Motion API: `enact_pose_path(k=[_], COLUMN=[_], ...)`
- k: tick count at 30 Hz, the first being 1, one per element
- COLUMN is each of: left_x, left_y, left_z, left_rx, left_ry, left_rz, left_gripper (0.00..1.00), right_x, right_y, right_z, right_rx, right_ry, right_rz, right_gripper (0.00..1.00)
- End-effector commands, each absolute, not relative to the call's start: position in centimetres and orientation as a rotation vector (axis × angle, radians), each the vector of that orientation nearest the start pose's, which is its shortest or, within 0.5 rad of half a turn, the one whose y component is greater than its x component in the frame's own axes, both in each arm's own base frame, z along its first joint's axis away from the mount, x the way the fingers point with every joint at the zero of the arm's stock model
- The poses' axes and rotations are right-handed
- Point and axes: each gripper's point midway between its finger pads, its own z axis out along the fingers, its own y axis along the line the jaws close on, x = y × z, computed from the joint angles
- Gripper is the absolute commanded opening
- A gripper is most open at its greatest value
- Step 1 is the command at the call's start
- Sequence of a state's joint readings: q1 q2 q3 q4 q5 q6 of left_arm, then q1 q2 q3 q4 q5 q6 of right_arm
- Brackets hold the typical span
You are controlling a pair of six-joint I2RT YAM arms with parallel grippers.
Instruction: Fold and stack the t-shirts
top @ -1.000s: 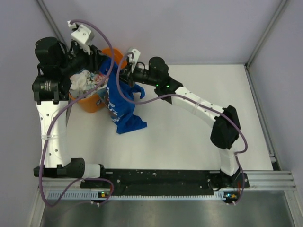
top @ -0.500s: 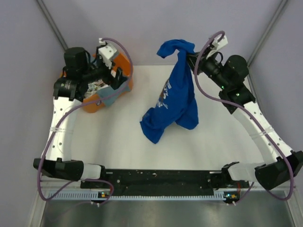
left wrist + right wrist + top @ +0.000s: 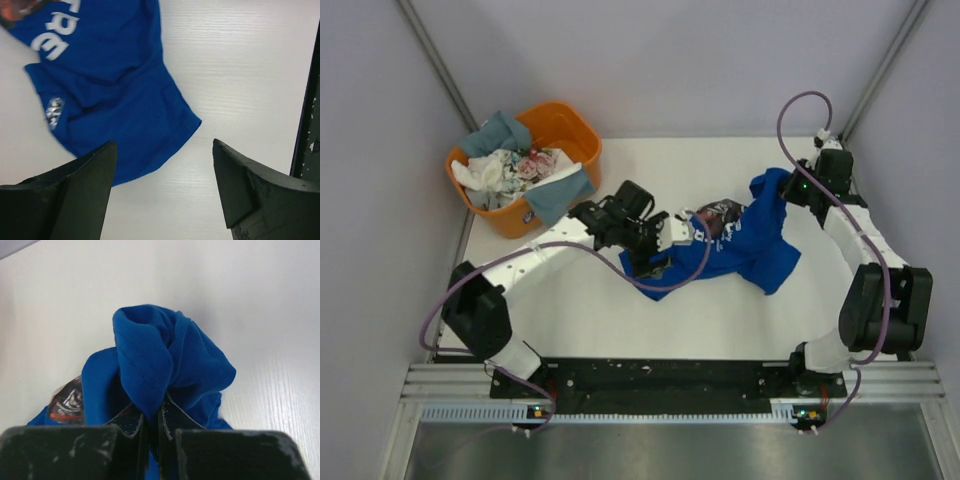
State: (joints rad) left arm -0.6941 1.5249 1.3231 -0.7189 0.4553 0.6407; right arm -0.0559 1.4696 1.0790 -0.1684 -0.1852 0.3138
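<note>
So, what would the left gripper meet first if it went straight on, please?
Most likely the near corner of the blue t-shirt lying under the left gripper, though depth is unclear.

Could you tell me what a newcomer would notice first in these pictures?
The royal blue t-shirt sprawled across the white table, one bunched end pinched in the right gripper, the open left gripper hovering over the other. Then the orange tub of crumpled shirts, far left corner.

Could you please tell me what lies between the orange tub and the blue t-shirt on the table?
Top view: the left arm stretched over bare table, between orange tub and blue t-shirt.
</note>
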Motion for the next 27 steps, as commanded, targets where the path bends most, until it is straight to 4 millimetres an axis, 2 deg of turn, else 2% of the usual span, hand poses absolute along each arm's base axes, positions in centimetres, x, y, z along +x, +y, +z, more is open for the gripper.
enact_pose_path(k=[1, 4, 8, 11, 14, 18, 19, 20, 21, 23, 24, 25, 26, 27], left_x=[26.1, 26.2, 24.9, 24.0, 23.9, 23.7, 23.8, 24.1, 24.4, 24.6, 24.6, 24.9, 25.3, 26.2], left_y=[-31.1, -31.8, -31.8, -31.6, -31.1, -30.7, -30.5, -30.5, -30.3, -29.9, -29.7, -29.6, -29.5, -29.4], left_z=[13.8, 10.4, 6.4, 4.6, 3.0, 2.4, 2.1, 2.1, 1.8, 1.4, 1.3, 1.4, 1.6, 2.0], left_rx=[1.769, 1.833, 1.935, 1.975, 1.995, 2.025, 2.024, 2.019, 2.017, 2.027, 2.031, 2.028, 2.013, 1.983], left_ry=[1.747, 1.758, 1.782, 1.795, 1.829, 1.870, 1.879, 1.885, 1.896, 1.920, 1.933, 1.937, 1.944, 1.944], left_rz=[-0.553, -0.543, -0.546, -0.577, -0.555, -0.509, -0.495, -0.473, -0.448, -0.417, -0.406, -0.385, -0.360, -0.311], left_gripper=[0.83, 0.85, 0.87, 0.87, 0.87, 0.84, 0.79, 0.67, 0.61, 0.39, 0.27, 0.11, 0.00, 0.00], right_x=[45.4, 45.6, 45.4, 45.1, 45.0, 44.7, 44.7, 44.6, 44.6, 44.5, 44.3, 44.2, 44.1, 43.9], right_y=[0.1, 0.2, 0.0, -0.1, 0.0, 0.0, 0.0, -0.1, 0.0, 0.0, 0.0, 0.0, 0.0, 0.0], right_z=[17.5, 16.1, 14.9, 14.6, 14.3, 14.2, 14.4, 14.3, 14.5, 14.7, 14.9, 15.1, 15.3, 15.7], right_rx=[0.374, 0.381, 0.381, 0.382, 0.383, 0.380, 0.377, 0.381, 0.378, 0.375, 0.372, 0.370, 0.369, 0.367], right_ry=[2.131, 2.169, 2.194, 2.202, 2.209, 2.211, 2.208, 2.211, 2.207, 2.202, 2.201, 2.200, 2.198, 2.193], right_rz=[0.384, 0.397, 0.385, 0.371, 0.375, 0.377, 0.374, 0.370, 0.370, 0.369, 0.369, 0.368, 0.365, 0.365], right_gripper=[0.00, 0.00, 0.00, 0.00, 0.00, 0.00, 0.00, 0.00, 0.00, 0.00, 0.00, 0.00, 0.00, 0.00])
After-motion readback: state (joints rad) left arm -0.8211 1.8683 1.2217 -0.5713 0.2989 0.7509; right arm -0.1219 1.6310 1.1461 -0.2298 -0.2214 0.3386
